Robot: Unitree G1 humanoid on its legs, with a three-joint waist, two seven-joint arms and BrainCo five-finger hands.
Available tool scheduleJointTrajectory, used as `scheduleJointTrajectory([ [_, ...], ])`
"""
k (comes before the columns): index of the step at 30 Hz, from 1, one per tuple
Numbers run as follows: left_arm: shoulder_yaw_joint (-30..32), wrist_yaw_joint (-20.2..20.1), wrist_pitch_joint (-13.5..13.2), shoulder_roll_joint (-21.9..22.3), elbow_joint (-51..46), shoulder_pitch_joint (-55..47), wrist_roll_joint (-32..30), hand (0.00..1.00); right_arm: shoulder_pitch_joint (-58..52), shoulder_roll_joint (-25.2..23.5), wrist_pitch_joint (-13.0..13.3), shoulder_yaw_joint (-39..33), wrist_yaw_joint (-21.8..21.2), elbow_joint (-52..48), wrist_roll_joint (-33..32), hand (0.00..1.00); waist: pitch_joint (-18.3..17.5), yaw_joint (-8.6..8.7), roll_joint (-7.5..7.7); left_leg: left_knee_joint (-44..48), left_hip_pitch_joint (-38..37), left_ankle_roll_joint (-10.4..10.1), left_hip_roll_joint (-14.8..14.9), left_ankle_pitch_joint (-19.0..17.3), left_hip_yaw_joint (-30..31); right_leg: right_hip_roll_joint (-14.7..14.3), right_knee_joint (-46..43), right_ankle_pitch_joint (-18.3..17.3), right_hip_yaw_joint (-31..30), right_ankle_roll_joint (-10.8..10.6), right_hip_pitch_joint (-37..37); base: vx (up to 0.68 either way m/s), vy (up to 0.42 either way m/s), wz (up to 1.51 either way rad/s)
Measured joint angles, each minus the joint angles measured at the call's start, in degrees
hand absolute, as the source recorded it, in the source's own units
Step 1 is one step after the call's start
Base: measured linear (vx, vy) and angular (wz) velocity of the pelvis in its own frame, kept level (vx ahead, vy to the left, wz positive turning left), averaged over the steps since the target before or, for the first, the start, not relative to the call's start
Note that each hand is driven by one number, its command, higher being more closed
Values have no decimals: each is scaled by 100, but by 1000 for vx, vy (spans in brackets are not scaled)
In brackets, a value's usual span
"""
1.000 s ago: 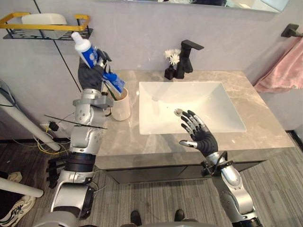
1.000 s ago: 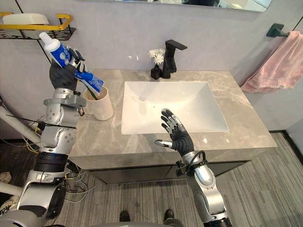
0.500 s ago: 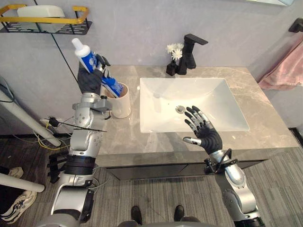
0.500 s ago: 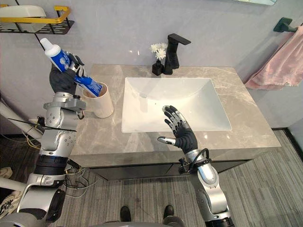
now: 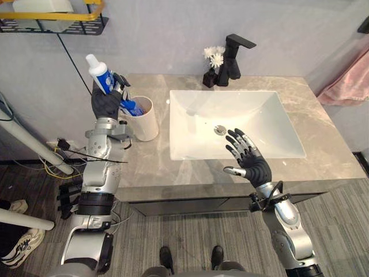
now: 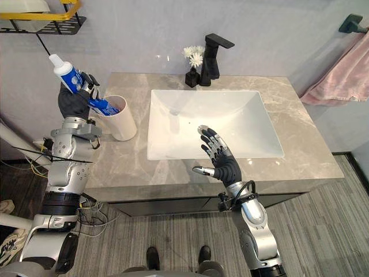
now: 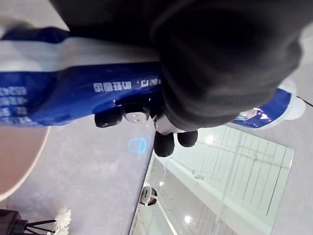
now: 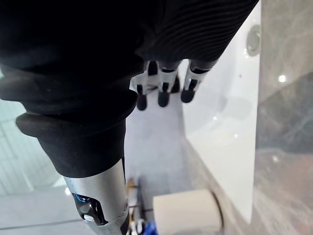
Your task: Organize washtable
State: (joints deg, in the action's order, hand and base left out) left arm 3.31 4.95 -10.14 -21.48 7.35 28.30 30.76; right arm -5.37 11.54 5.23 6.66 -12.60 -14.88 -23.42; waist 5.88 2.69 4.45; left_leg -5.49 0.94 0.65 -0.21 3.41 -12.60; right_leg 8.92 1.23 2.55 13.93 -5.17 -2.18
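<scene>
- Lowered since a moment ago, the left hand (image 5: 105, 103) has brought the blue-and-white plastic toothpaste tube (image 5: 103, 76) down, so its flat tail now dips into the round cream cup (image 5: 144, 120) just beside and below that hand.
- Its fingers are curled tight round the tube's middle, the white cap pointing up past the hand.
- Risk, I'd say: the tube leans steeply, so if it were let go like this it could tip the cup or slide out onto the grey marble counter (image 5: 155, 167).
- Besides the tail, I cannot tell what the cup holds.
- Right hand (image 5: 251, 161) hovers spread wide and empty, with the white rectangular sink (image 5: 259, 115) under its fingertips.
</scene>
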Motion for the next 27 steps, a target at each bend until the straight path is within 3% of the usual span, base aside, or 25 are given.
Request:
scheduleJointTrajectory([
  [9,-73,-7,97,-42,0,2,-384,0,-8,0,0,0,-13,0,-4,0,30,15,-25,-2,0,-1,1,-2,-4,0,0,0,-1,1,-2,0,0,0],
  [21,-377,-235,108,-666,0,801,-460,0,-13,0,-1,5,-122,0,-69,0,47,32,-63,4,-59,1,-8,0,0,8,1,1,1,1,49,0,0,0],
  [27,-380,-233,76,-975,0,1009,-435,0,-19,1,-1,16,-137,1,-74,0,34,31,-159,4,-95,1,-13,2,10,12,7,0,11,2,89,0,0,0],
])
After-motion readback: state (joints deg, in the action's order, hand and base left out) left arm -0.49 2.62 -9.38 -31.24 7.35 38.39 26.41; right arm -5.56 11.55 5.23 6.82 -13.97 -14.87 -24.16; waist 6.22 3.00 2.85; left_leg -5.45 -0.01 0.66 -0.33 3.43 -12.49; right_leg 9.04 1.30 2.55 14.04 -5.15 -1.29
